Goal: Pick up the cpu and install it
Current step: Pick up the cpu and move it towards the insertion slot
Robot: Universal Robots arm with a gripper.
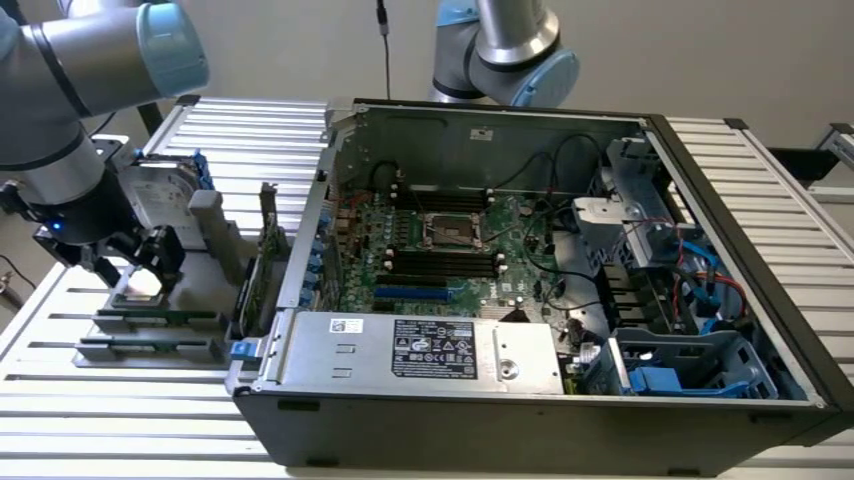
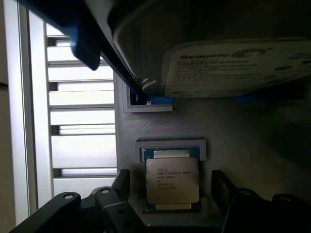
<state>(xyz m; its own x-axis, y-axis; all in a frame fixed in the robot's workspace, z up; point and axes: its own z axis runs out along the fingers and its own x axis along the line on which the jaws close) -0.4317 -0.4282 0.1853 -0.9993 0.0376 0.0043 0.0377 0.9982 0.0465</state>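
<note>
The cpu lies flat, silvery lid up, in a shallow square recess of a grey holder. The holder stands on the slatted bench at the exterior view's left, outside the open computer case.

It looks light and stiff. The smooth metal lid would likely be slippery, and the underside is probably delicate, so it should not be scraped or dropped. The best hold appears to be on two opposite edges of the thin dark rim, squarely and level. The recess walls sit close around it and leave little room for fingers, and a tilted grip could make it slide out.

The gripper hangs directly over the chip with its jaws wide apart. Its dark fingers stand one on each side of the cpu, near it but clear of it, and hold nothing. In the exterior view the gripper is low over the holder.

Just beyond the cpu in the same holder, a hard drive with blue rails leans upright. Well apart, inside the case, the motherboard shows its empty socket.
</note>
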